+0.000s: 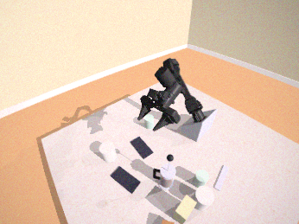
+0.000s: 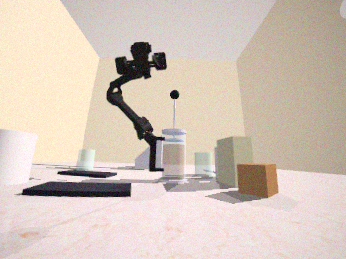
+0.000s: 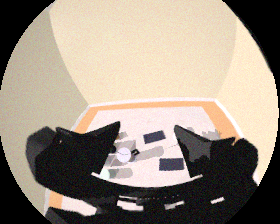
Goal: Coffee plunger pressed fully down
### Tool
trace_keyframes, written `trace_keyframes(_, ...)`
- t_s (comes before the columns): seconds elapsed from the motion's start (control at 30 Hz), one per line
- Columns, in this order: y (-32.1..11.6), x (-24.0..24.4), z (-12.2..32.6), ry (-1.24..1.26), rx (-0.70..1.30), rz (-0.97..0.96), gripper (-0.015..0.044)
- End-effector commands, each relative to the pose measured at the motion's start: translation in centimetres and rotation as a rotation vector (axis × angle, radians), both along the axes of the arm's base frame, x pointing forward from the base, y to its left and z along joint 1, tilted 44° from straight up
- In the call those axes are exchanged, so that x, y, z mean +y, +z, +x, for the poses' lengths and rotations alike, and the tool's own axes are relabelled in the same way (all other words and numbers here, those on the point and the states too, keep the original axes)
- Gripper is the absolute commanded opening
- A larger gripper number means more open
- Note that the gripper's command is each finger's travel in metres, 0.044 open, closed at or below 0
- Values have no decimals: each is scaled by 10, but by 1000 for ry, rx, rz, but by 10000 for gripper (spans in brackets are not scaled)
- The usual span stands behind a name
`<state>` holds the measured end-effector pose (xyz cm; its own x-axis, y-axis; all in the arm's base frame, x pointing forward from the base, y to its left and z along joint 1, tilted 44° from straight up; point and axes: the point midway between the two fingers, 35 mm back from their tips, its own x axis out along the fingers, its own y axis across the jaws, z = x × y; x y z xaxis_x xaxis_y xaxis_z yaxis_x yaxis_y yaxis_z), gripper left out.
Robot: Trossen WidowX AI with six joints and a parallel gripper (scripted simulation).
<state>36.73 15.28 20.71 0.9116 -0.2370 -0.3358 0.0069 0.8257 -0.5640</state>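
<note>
The coffee press stands upright, a clear cylinder with brown contents, a pale lid and a black side handle. Its black plunger knob is high above the lid on a thin bare rod. My gripper is open with nothing between the fingers. It is up in the air on the arm-base side of the press, clear of the knob. In the wrist view the press shows low, beside the left finger. The knob is hard to make out there.
Two dark flat slabs lie on the handle side. A white cylinder stands beyond them. A green cup, another white cylinder and a yellowish box stand close to the press. An orange block is near the box.
</note>
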Motion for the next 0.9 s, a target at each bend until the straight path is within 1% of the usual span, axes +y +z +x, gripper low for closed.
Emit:
trace_keyframes(0.0, -53, 32, -21, 61, 104, -85, 440)
trace_keyframes(0.1, -87, 53, -41, 109, 166, -153, 440)
trace_keyframes(0.17, -95, 57, -46, 134, 190, -172, 440)
trace_keyframes(0.27, -104, 50, -45, 134, 191, -171, 440)
trace_keyframes(0.47, -139, 17, -44, 137, 191, -173, 440)
trace_keyframes(0.87, -144, 16, -35, 139, 194, -173, 440)
